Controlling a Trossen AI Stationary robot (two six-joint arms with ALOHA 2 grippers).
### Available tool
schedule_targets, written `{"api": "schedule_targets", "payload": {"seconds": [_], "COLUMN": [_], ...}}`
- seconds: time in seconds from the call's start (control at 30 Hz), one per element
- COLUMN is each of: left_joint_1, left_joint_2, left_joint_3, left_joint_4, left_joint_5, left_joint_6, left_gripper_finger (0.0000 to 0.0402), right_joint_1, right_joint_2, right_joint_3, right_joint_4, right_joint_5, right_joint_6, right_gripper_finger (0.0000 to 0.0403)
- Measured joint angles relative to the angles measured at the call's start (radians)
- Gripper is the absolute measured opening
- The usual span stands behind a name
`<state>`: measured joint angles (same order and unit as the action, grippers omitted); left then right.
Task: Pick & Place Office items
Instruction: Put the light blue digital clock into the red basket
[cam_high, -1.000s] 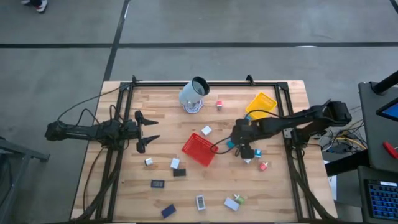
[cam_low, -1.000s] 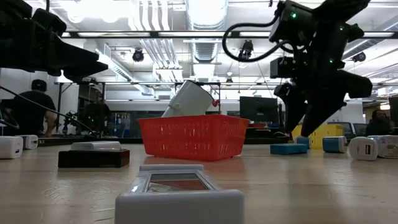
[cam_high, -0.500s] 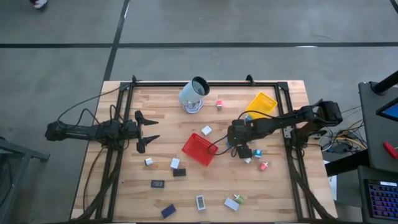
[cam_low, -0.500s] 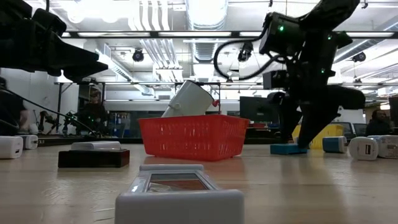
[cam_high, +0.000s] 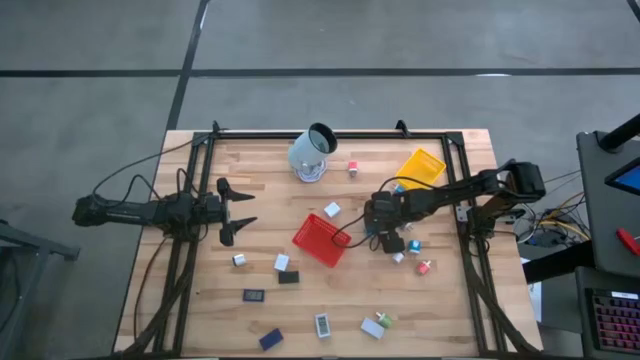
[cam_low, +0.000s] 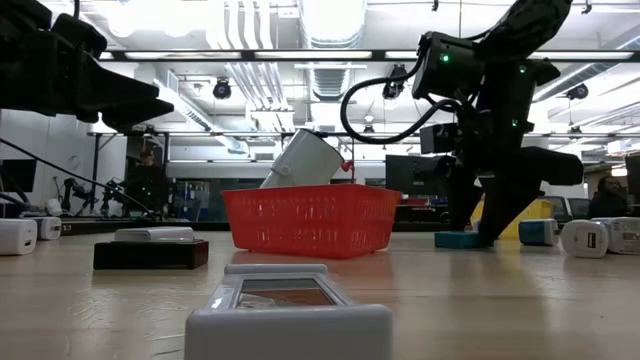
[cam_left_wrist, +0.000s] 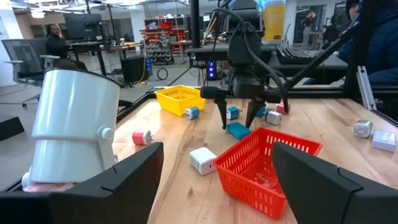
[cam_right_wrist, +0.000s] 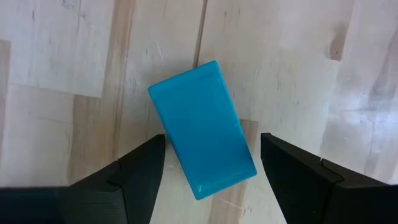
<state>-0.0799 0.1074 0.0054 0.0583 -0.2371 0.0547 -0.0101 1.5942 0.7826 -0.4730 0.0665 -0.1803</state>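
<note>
Flat teal-blue rectangular block (cam_right_wrist: 203, 129), smooth and slightly glossy plastic, rounded corners; lies flat on the pale wooden plank table (cam_high: 300, 320) just right of the red mesh tray (cam_high: 322, 239), long axis skewed to the wood grain and to the finger line. Right gripper (cam_right_wrist: 211, 168) poised directly above it, dark matte fingers (cam_right_wrist: 140, 171) spread wide on either side of the block's lower end, not touching. From overhead the block is mostly hidden under the gripper. Left gripper (cam_high: 240, 211) waits open at the table's left side, holding nothing.
</note>
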Motion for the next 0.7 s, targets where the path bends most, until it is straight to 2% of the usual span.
{"api": "schedule_targets", "payload": {"seconds": [0.47,0.7], "left_joint_1": [0.0,0.0], "left_joint_2": [0.0,0.0], "left_joint_3": [0.0,0.0], "left_joint_4": [0.0,0.0], "left_joint_5": [-0.002,-0.002], "left_joint_6": [0.0,0.0], "left_gripper_finger": [0.0303,0.0303], "right_joint_1": [-0.005,-0.004], "right_joint_2": [0.015,0.041], "right_joint_3": [0.001,0.002], "right_joint_4": [0.044,0.052], "right_joint_5": [-0.044,-0.056], "right_joint_6": [-0.006,-0.002], "right_gripper_finger": [0.0254,0.0218]}}
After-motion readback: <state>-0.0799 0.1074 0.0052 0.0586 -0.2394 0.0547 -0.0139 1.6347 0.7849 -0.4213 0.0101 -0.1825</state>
